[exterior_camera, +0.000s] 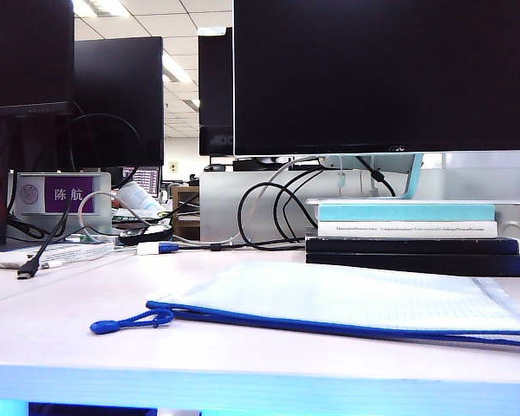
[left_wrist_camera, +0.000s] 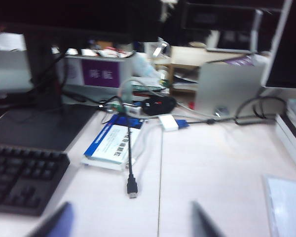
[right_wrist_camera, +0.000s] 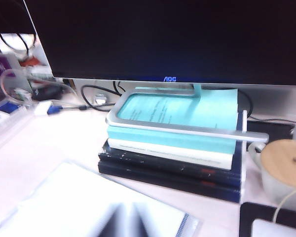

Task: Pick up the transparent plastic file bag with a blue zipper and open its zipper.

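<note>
Nothing is in our grip now: we judge ourselves at the very end, the drawing back after the unzipping. The file bag (exterior_camera: pixel 347 303) lies flat on the table (exterior_camera: pixel 61 329), in front of the stacked books (exterior_camera: pixel 412 236), its zipper (exterior_camera: pixel 329 327) running along the near edge and ending in the cord pull loop (exterior_camera: pixel 132 322) at the exterior view's left.

Our left gripper (left_wrist_camera: pixel 130 224) hangs above bare table near a loose cable plug (left_wrist_camera: pixel 132 190), its fingertips (left_wrist_camera: pixel 54 223) standing apart with nothing between them; only the bag's corner shows at that view's edge. Our right gripper (right_wrist_camera: pixel 121 217) hovers over the bag, its blurred fingers nearly together, holding nothing.

Next we need both grippers only to close and stay clear of the bag.
</note>
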